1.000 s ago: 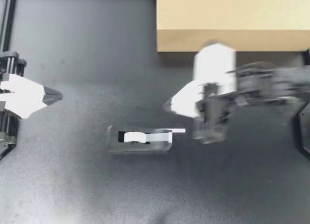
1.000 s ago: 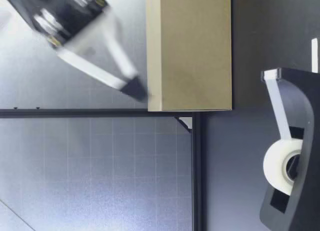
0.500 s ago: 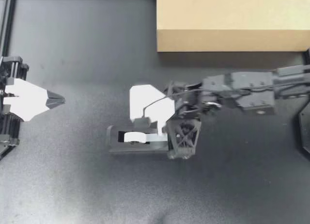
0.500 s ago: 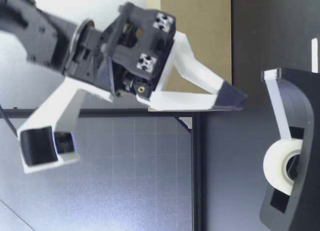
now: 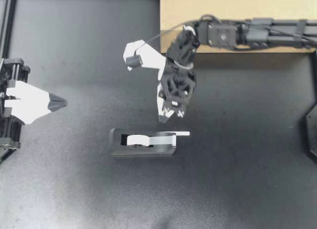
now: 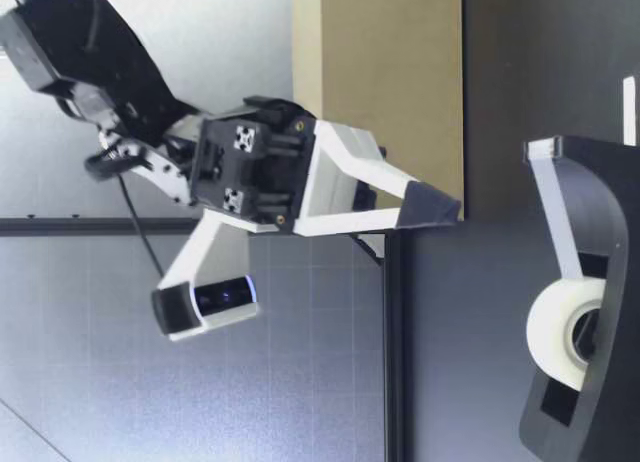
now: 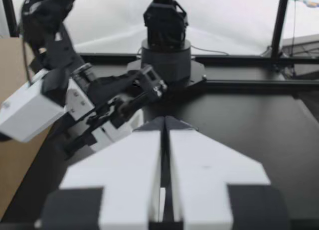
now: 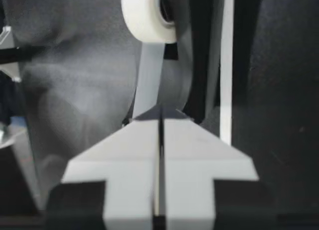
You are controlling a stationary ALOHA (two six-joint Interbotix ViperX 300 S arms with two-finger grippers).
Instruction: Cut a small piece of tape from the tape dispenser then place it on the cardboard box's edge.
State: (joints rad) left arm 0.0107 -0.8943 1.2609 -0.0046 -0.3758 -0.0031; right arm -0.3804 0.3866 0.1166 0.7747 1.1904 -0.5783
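Centre of the top frame: right end effector (image 5: 164,118) points tips-down at the tape dispenser (image 5: 143,143), near it but not touching. Its fingers are pressed together and hold nothing. A separate white strip beside the dispenser sticks out past the cutter, lower right of the tips. Left end effector (image 5: 60,102) at mid-left edge, also closed and empty. Cardboard box (image 5: 237,21) upper right, well apart from the dispenser. Suggest: open fingers, shift over the tape at the cutter, pinch near its end, pull along the tape, tear across the cutter.

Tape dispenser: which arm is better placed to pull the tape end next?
Right. My right claw, shut, points down at the tape dispenser, close to the free tape end. My left claw sits shut, far off to the side.
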